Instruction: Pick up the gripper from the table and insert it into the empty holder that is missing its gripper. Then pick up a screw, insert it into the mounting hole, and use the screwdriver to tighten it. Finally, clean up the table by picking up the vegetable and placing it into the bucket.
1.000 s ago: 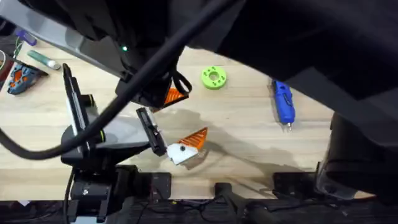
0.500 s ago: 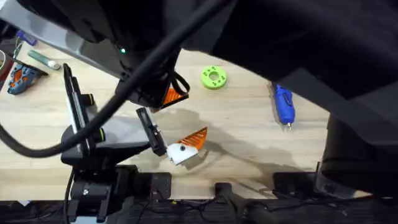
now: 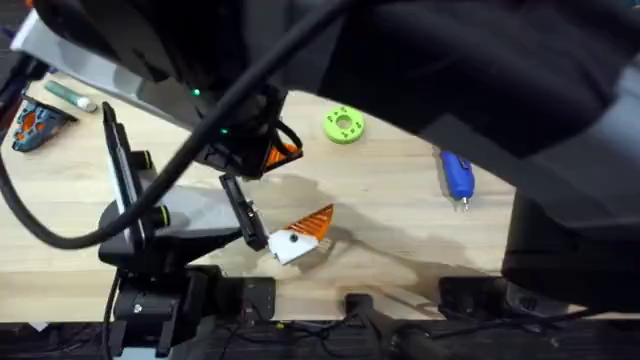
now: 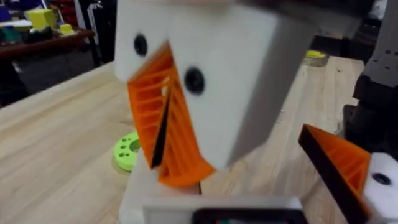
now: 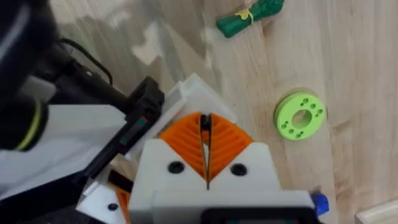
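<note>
My right gripper (image 5: pixel 204 124) is shut, with a small dark screw pinched between the tips of its orange ribbed pads. It hangs right over the white mount on my left gripper (image 3: pixel 300 232), which already has its orange finger in it. The left gripper stands open and carries an orange finger (image 4: pixel 339 165) on each of its two mounts. The blue screwdriver (image 3: pixel 457 177) lies on the table at the right. The dark green vegetable (image 5: pixel 249 17) lies farther back. The bucket is out of view.
A lime green disc with holes (image 3: pixel 343 124) lies on the wooden table (image 3: pixel 400 230) behind the grippers. The right arm, dark and blurred, spreads across the top and right of the overhead view. Small tools (image 3: pixel 30 125) lie at the far left.
The right arm's dark bulk has spread lower on the right and now covers the screwdriver's top. Both grippers have hardly moved.
</note>
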Controlling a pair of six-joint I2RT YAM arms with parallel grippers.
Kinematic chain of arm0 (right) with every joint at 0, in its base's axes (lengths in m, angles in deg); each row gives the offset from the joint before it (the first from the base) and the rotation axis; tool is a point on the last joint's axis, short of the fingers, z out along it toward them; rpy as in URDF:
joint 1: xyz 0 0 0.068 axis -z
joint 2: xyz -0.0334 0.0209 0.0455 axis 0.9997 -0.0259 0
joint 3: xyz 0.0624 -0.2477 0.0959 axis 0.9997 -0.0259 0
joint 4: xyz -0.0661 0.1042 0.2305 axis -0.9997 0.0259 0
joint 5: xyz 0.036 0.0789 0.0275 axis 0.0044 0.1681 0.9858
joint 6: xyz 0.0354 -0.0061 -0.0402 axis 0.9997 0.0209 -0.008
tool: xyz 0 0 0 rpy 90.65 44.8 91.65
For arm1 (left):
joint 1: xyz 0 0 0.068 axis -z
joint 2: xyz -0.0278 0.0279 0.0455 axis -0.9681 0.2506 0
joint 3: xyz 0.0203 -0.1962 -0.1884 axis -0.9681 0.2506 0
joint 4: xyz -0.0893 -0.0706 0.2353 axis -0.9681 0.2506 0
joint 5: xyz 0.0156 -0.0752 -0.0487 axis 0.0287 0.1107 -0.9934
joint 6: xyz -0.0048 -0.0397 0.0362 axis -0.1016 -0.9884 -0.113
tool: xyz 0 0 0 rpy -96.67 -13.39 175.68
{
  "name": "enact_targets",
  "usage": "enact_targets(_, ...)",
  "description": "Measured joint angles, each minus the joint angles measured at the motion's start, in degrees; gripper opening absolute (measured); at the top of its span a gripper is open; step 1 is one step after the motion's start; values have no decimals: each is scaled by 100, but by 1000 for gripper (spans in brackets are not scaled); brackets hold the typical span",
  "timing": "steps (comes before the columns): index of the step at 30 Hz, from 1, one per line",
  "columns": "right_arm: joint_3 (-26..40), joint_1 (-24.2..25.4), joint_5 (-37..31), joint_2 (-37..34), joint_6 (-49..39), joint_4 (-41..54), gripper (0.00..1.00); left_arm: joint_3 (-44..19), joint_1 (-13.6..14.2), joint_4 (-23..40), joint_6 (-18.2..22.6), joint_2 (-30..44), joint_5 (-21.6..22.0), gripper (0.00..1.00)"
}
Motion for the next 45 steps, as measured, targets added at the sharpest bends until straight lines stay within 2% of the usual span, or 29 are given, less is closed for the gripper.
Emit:
enact_targets(27,4,0,-3,-16,5,-38,27,0,-2,-2,-35,9,6,986)
enact_targets(28,6,0,-15,-16,25,-50,136,0,-2,-2,-37,9,2,986)
enact_targets(33,74,97,-348,-2,-2,-23,859,0,-2,-2,-57,9,0,985)
enact_targets(34,77,133,-383,9,-19,-26,920,0,-2,-2,-56,9,1,985)
enact_targets(36,81,157,-385,22,-19,-25,946,0,-2,-2,-54,9,0,985)
enact_targets(45,184,141,-378,22,-17,97,949,0,-2,-4,-22,9,-3,985)
